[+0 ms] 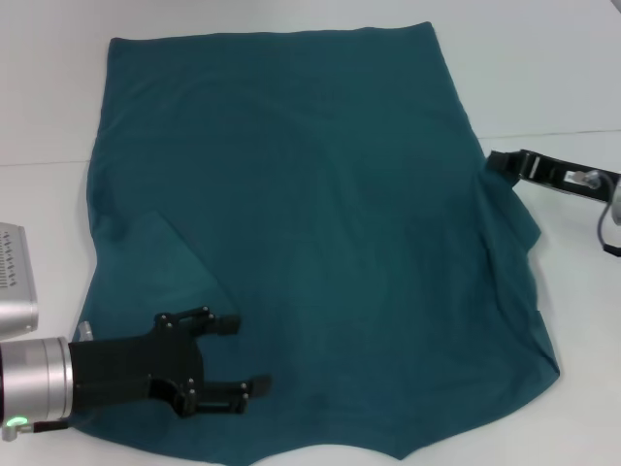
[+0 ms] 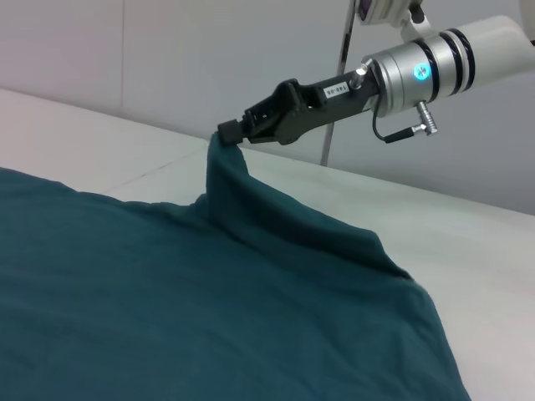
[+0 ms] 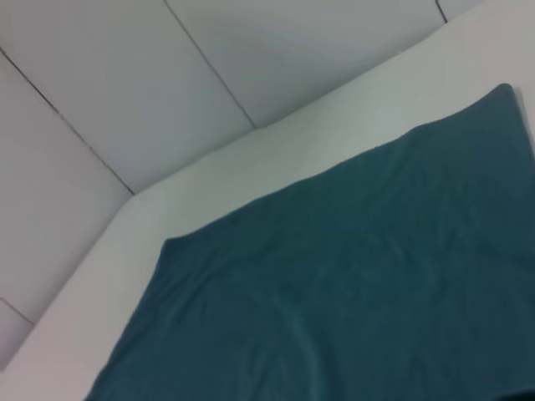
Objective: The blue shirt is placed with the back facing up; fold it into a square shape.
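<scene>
On the white table [image 1: 543,58], the blue shirt [image 1: 320,243] lies spread flat, back up, mid-fold.

At the right edge, the right gripper [image 1: 497,161] is clenched on a pinch of the shirt's sleeve, lifting it into a small peak, likely to draw that side inward. Near left, the left gripper [image 1: 238,354] hovers over the cloth with fingers spread, gripping nothing, beside a sleeve already folded in. No containers are in view.
</scene>
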